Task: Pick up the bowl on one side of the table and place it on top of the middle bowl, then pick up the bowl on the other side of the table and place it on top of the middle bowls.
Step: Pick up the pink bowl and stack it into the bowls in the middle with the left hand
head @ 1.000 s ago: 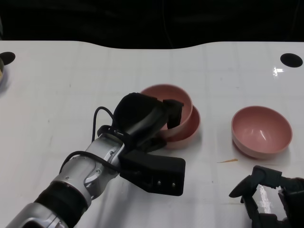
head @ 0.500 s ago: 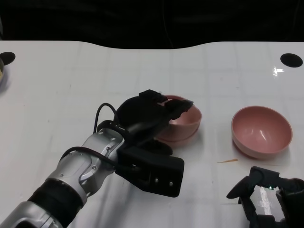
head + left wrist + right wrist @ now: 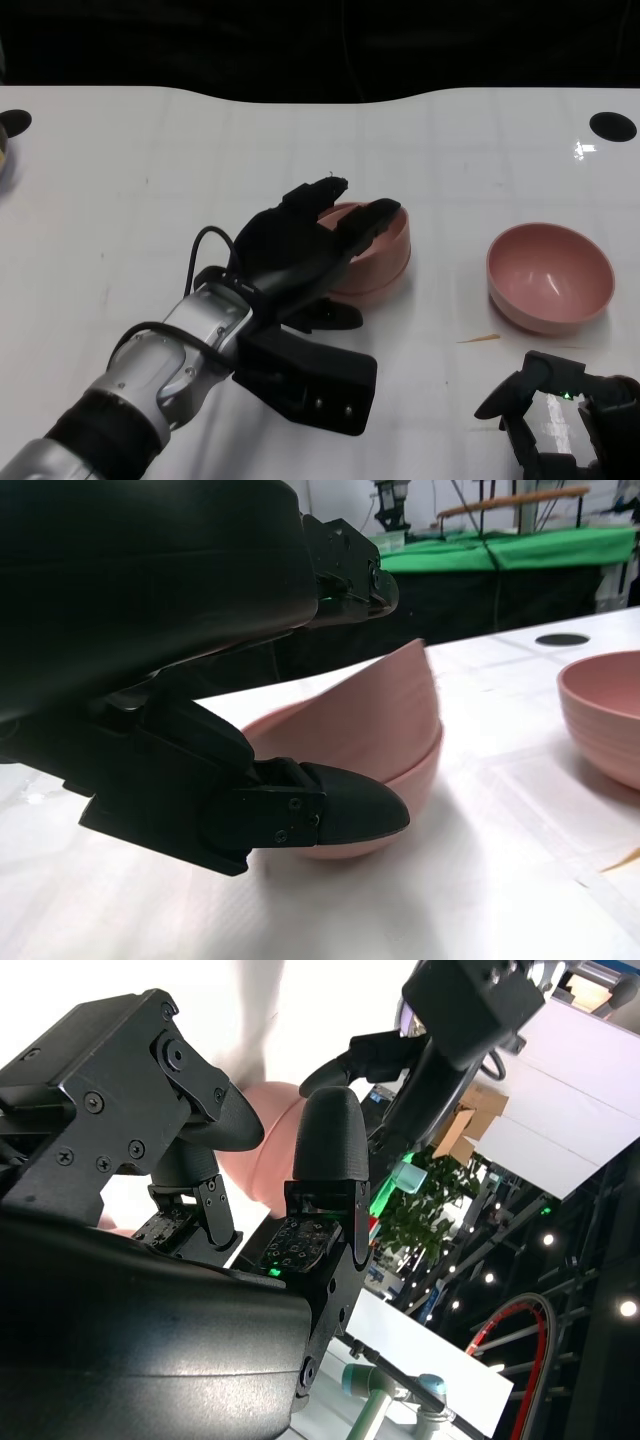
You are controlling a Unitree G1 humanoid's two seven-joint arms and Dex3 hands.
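1. While the left hand (image 3: 300, 245) hangs over the near rim of the stacked bowls (image 3: 385, 255), its fingers (image 3: 365, 225) are spread apart and grip nothing.
2. At the middle of the white tabletop (image 3: 150, 180), the stack is two pink bowls, one nested in the other; the left wrist view shows the upper bowl (image 3: 370, 715) sitting tilted in the lower bowl (image 3: 415, 775).
3. From that wrist view, a black thumb tip (image 3: 345, 815) lies low beside the lower bowl's wall, and the other fingers reach above the upper bowl's rim; whether any of them touch the bowls cannot be told.
4. Well apart to the right, a single pink bowl (image 3: 550, 277) stands upright and alone on the tabletop.
5. Near the robot, just in front of that bowl, the right hand (image 3: 565, 415) is low over the tabletop with its fingers (image 3: 325, 1150) nearly closed and nothing between them.
6. A small tan sliver (image 3: 480, 339) lies on the tabletop between the single bowl and the right hand.
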